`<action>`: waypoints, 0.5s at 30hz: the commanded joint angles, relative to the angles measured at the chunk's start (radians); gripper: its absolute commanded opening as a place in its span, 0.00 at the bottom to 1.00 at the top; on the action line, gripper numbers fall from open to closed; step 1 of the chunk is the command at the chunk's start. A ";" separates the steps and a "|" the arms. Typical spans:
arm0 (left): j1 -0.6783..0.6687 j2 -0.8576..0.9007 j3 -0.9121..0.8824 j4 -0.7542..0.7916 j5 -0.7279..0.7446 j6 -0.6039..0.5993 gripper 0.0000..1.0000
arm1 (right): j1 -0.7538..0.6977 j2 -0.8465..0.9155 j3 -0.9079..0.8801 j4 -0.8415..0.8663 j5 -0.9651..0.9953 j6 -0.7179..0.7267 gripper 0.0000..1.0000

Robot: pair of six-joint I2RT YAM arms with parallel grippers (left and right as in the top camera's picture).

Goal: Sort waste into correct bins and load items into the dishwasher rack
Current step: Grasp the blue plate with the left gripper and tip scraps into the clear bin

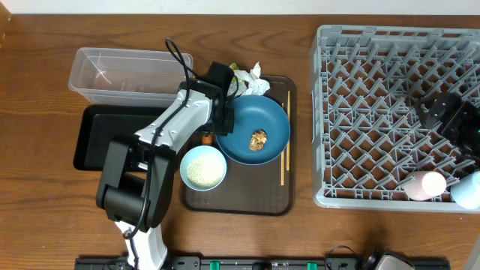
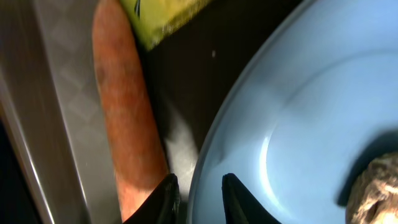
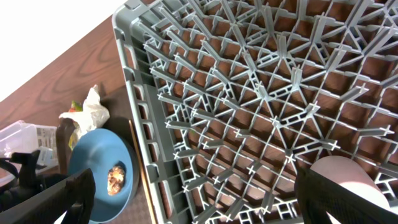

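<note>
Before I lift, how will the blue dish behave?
The blue dish looks rigid and wide; held at one edge it may tilt. The loose food lump could slide. Its glossy rim might slip in the left gripper's jaws.

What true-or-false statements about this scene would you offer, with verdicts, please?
1. The brown food lump lies in the blue dish. True.
2. The carrot lies inside the blue dish. False: it lies on the serving tray, beside the dish.
3. Both cups sit on the serving tray. False: the pink cup and the blue cup are in the dishwasher rack.
4. The left gripper straddles the blue dish's rim. True.
5. The right gripper is shut. False: its jaws stand wide open over the rack.
</note>
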 commanded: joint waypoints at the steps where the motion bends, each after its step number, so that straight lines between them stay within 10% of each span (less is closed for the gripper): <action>1: 0.001 0.025 -0.005 0.014 -0.004 0.001 0.25 | 0.011 0.000 0.003 0.000 0.003 0.001 0.94; 6: 0.001 0.053 -0.005 0.013 -0.004 0.001 0.06 | 0.011 0.000 0.003 0.001 0.003 0.000 0.94; 15: 0.004 -0.085 0.026 -0.060 0.037 0.077 0.06 | 0.011 0.000 0.003 0.010 0.003 0.000 0.95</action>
